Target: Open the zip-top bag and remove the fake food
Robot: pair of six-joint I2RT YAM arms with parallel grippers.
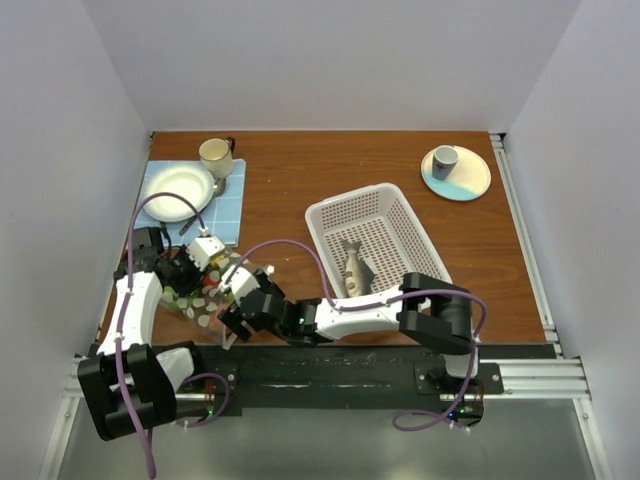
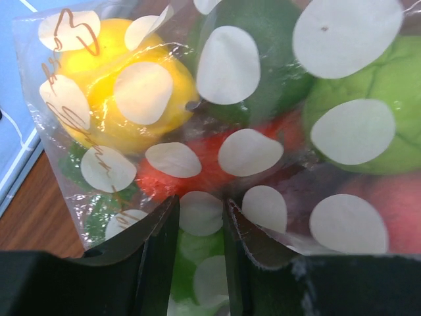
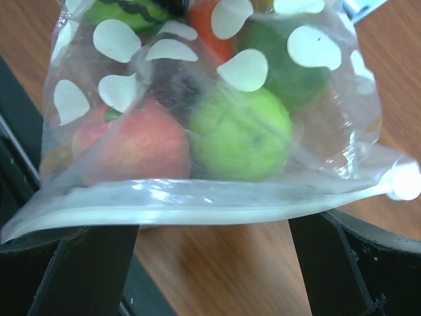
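Closest to us, in the left wrist view, the left gripper point(image 2: 200, 205) has its two black fingers drawn near together, clenched on a fold of the zip-top bag point(image 2: 250, 151). We count one bag, lying at the near left of the table point(image 1: 300, 170) between the two grippers, with most of the fake food point(image 3: 197, 118) inside it. The right gripper point(image 3: 207, 230) stands released, its jaws spread wide, and the bag's white zip strip point(image 3: 164, 209) runs across the gap without being pinched. Through the dotted film the right wrist view gives us one red-pink fruit point(image 3: 131, 146), one pale green fruit point(image 3: 240, 131), one darker green fruit point(image 3: 289, 76) and one orange-red piece point(image 3: 209, 29). The left wrist view shows the single yellow fruit point(image 2: 118, 85). Only the top view shows the rest: one white perforated basket point(image 1: 350, 197) holding one grey-brown fish point(image 1: 354, 268), two cups, a tan one point(image 1: 215, 155) and a grey one point(image 1: 443, 160) standing on a plate point(image 1: 470, 180), and one white bowl point(image 1: 178, 190) on a blue mat point(image 1: 230, 208). We see a brown wooden tabletop, closed in by plain white walls on three sides.
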